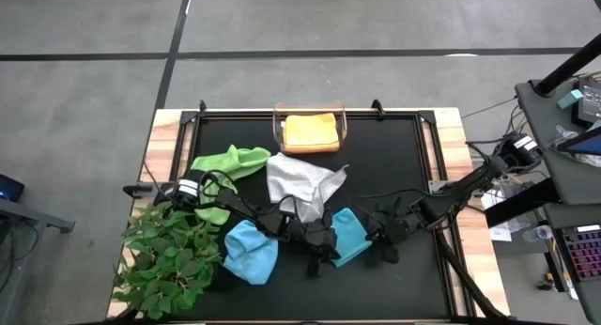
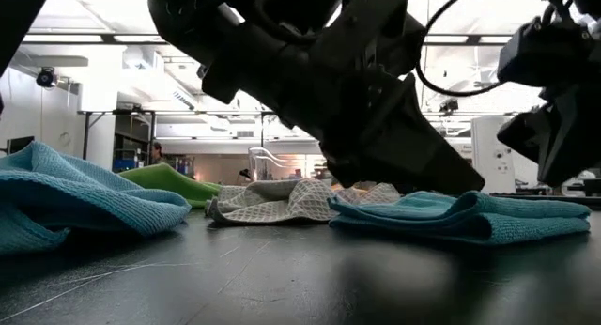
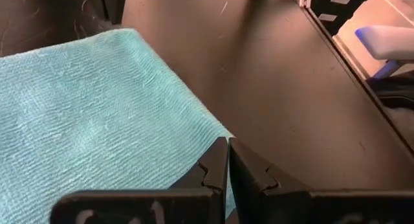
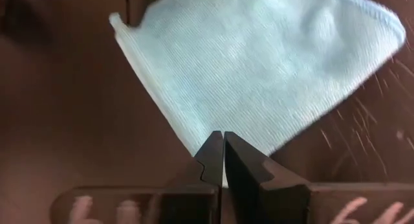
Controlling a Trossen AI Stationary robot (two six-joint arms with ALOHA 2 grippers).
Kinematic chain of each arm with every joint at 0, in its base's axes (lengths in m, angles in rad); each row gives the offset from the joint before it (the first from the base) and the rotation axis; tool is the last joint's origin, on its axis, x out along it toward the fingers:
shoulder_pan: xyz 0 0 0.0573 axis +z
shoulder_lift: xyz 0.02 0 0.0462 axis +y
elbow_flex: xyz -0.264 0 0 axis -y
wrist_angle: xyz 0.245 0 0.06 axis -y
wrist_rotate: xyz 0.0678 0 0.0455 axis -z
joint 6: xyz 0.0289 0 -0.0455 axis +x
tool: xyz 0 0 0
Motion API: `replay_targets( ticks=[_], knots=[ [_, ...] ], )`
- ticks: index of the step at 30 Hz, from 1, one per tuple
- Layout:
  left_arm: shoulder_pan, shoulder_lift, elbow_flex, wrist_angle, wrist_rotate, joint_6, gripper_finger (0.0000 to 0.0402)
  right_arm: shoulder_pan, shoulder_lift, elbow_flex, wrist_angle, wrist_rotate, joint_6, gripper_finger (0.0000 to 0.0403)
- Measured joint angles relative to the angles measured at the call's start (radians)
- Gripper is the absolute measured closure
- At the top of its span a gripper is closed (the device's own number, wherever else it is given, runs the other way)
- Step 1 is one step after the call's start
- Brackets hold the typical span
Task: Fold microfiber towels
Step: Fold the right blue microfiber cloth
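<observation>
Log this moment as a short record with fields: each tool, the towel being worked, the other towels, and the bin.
left tool: fingers shut on the edge of the teal towel, near the table's front middle
right tool: fingers shut on the same teal towel's edge, from its right side
teal towel: lying low on the black mat, both tools at it
light blue towel: crumpled, front left
grey-white towel: crumpled, mid-table
lime green towel: crumpled, left
yellow-orange towel: in the clear bin, back edge
</observation>
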Motion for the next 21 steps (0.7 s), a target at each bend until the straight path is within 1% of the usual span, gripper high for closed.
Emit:
replay_targets(
  ticks=[7, 11, 16, 21],
  knots=[
    [-0.011, 0.025, 0.000, 0.008, -0.002, -0.020, 0.0402, 0.007, 0.052, 0.013, 0.100, 0.000, -0.025, 0.0394],
    [-0.014, 0.041, 0.000, 0.054, 0.030, -0.029, 0.0402, 0.007, 0.115, 0.013, 0.152, 0.001, -0.034, 0.0394],
    [-0.014, 0.051, 0.000, 0.069, 0.037, -0.040, 0.0402, 0.007, 0.213, 0.012, 0.165, 0.002, -0.033, 0.0394],
    [-0.014, 0.051, -0.001, 0.060, 0.075, -0.056, 0.0402, 0.007, 0.258, 0.016, 0.175, 0.007, -0.023, 0.0394]
  ],
)
